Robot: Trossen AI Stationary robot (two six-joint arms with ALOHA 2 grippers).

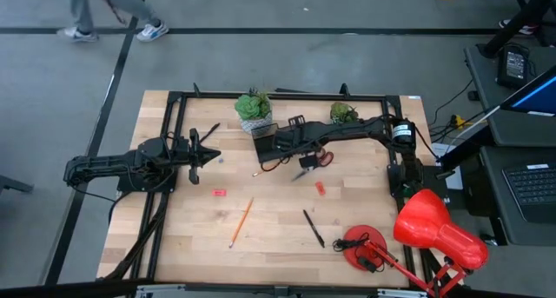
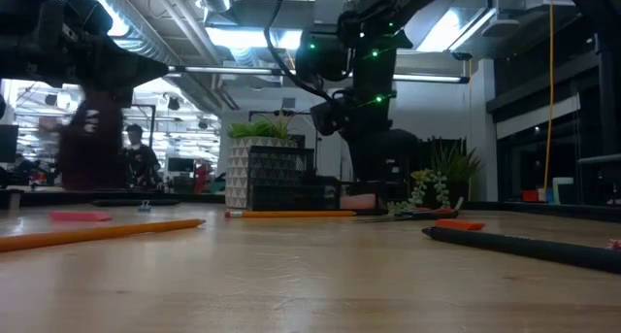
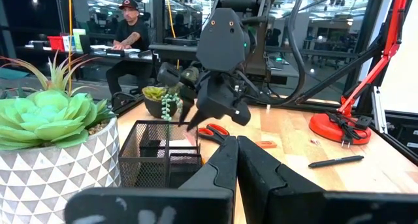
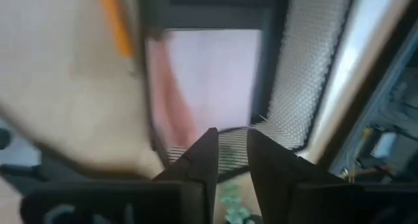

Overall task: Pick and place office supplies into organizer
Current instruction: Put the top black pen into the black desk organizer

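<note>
From above, my right gripper point(image 1: 301, 140) hung over the black mesh organizer point(image 1: 265, 130); my left gripper point(image 1: 211, 154) waited well left of it, fingers pressed shut; a slim orange pencil point(image 1: 241, 221), a black pen point(image 1: 314, 228) and two small red erasers point(image 1: 219, 193) lay on the pale wood in front of the organizer; red-handled scissors point(image 1: 323, 157) lay just right of it. At table height, the pencil point(image 2: 97, 233) and pen point(image 2: 524, 246) lay flat before the organizer point(image 2: 281, 194). From my left wrist, the organizer point(image 3: 160, 153) showed wire-grid walls and compartments. From my right wrist, my fingers point(image 4: 202, 162) stood slightly apart, empty, above a pink sticky-note pad point(image 4: 202, 87) inside the organizer point(image 4: 307, 74).
</note>
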